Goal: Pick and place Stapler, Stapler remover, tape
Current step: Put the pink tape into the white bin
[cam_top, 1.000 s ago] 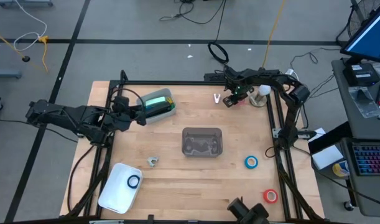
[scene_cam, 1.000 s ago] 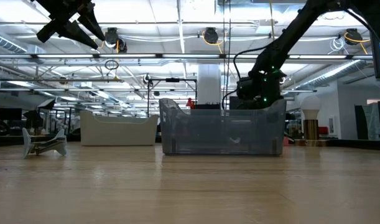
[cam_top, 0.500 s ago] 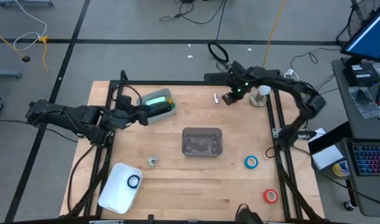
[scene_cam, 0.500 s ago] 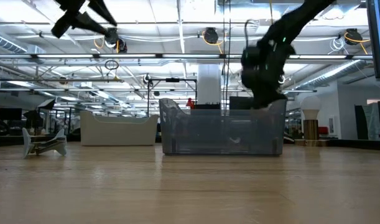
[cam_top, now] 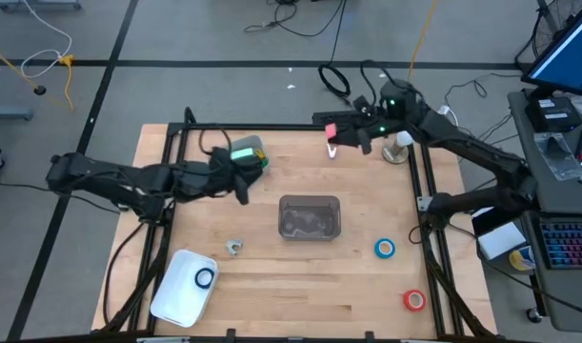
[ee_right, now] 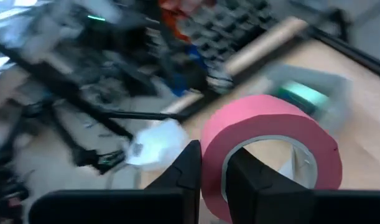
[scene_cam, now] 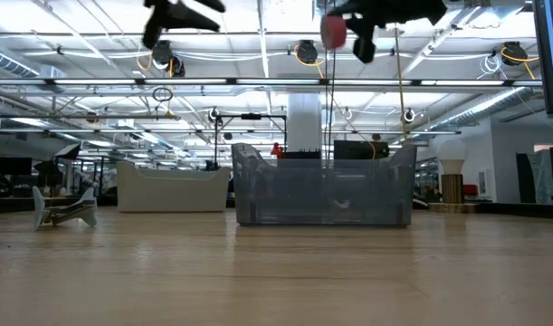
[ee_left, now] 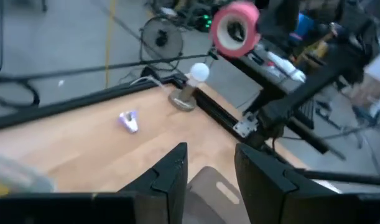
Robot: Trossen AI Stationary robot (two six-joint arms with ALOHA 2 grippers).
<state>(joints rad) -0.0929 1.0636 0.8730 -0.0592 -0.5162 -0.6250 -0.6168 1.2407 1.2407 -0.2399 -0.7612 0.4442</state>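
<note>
The right end effector (ee_right: 216, 174) grips a pink tape roll (ee_right: 270, 140) above the surface (cam_top: 271, 286), while the left end effector (ee_left: 209, 163) hovers part-open, empty.

You can't tell what lies inside the grey bin (cam_top: 310, 217); the stapler (ee_right: 305, 93) shows blurred.

Since 1 second ago, the right gripper (cam_top: 334, 131) has closed its jaws on a pink tape roll (ee_right: 270, 149) and risen toward the top of the low view. The left gripper (cam_top: 241, 183) has slid rightward in the high view, now covering part of the green stapler (cam_top: 248, 152).
</note>
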